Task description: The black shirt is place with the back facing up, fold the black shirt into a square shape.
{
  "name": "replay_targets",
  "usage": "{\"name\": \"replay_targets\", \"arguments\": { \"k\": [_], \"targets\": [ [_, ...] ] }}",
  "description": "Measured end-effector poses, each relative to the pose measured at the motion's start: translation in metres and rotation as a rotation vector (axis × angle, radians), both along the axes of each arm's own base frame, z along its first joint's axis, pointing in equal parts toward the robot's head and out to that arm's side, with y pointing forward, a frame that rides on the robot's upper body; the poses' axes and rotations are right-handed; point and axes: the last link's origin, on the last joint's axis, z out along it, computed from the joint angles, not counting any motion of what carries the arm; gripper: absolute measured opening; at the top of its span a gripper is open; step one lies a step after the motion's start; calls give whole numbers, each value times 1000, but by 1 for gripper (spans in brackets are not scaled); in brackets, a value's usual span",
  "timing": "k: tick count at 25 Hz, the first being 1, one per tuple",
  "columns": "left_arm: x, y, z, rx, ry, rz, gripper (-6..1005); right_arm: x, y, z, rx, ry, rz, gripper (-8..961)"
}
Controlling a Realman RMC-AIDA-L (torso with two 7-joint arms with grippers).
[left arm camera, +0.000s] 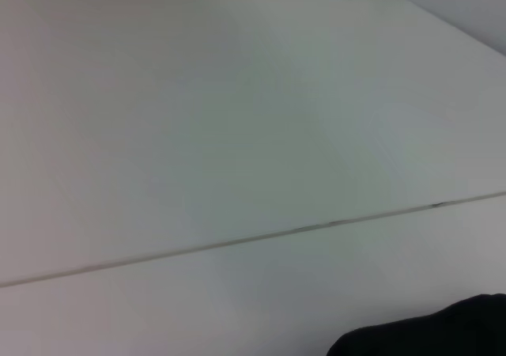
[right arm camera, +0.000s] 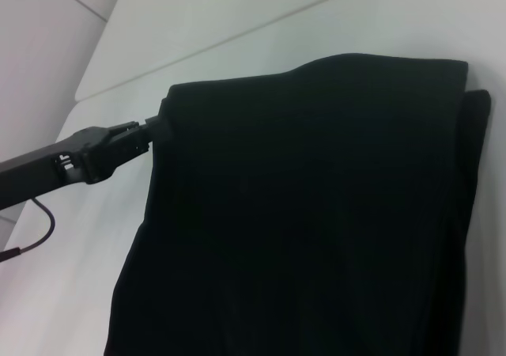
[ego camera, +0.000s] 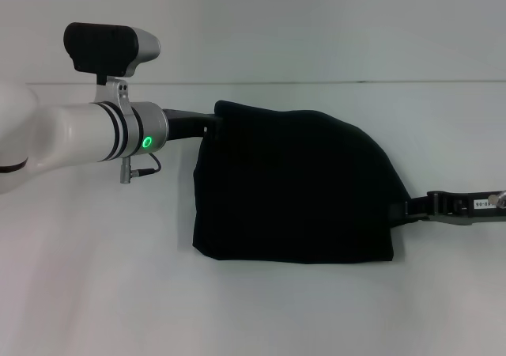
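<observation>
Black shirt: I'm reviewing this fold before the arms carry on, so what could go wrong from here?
1. The black shirt has a rounded far-right edge, so the result may not come out square.
2. The left gripper meets only the far-left corner and the right gripper only the right edge; uneven pulling could skew the layers.

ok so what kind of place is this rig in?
Probably a lab or test bench, not a home. A bare white table against a plain white wall, holding only the black shirt. The left gripper is at the shirt's far left corner, the right gripper at its right edge.
</observation>
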Motion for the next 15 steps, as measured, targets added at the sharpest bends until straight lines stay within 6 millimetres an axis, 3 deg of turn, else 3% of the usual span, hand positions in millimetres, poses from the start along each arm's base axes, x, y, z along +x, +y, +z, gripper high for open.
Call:
{"name": "replay_targets", "arguments": {
  "k": [6,11,15],
  "targets": [
    [0,0,1,1,-1,2,106,2,-3,2,-18,-3,8,223],
    [0,1,1,3,0,4,116,3,-6,6,-37,-3,13,22],
    [0,1,1,1,2,1,124,4,-6,8,-33,2,3,20]
  ]
}}
